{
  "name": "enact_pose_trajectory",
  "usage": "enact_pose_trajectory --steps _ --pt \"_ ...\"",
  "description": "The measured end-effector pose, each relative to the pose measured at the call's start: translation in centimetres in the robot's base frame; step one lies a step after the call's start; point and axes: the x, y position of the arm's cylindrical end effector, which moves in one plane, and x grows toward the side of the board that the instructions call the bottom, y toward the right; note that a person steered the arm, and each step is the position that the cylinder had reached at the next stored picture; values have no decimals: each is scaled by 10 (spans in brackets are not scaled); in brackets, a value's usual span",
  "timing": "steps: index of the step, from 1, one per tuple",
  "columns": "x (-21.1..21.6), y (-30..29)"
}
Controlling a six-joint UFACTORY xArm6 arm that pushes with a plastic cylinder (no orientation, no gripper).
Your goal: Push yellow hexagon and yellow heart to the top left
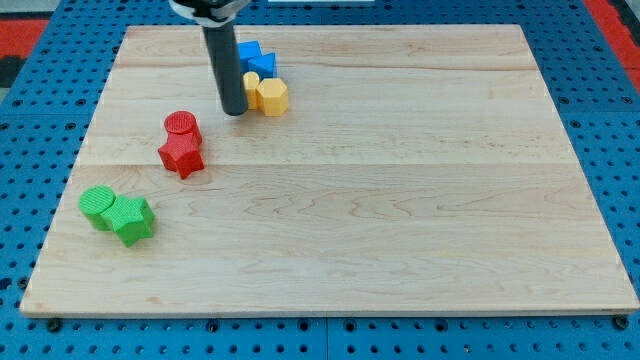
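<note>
— Pale wooden board (pixel 400 200) on a blue pegboard: where do your two yellow pieces sit?

— Upper middle of the frame, left of centre. You have the yellow hexagon block (pixel 272 95) touching the smaller yellow heart block (pixel 251 83), with blue blocks (pixel 256 58) just above them.

— And my tip (pixel 234 111)?

— It's a bare rod, no claw to open or close, standing just left of the heart and hexagon. You're on the wrong side: the top-left corner lies beyond you, so I'd judge you must circle to their right first.
</note>
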Motion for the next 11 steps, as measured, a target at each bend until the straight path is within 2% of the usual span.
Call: enact_pose_trajectory --steps 1,2,3,6,7,8,9,10,11 --pt "21 0" --pt "24 51" --pt "-3 80" --pt "-51 -76" --pt "-87 -75" --pt "-125 -51" --pt "-131 17" --pt "-129 45" --pt "-121 34"
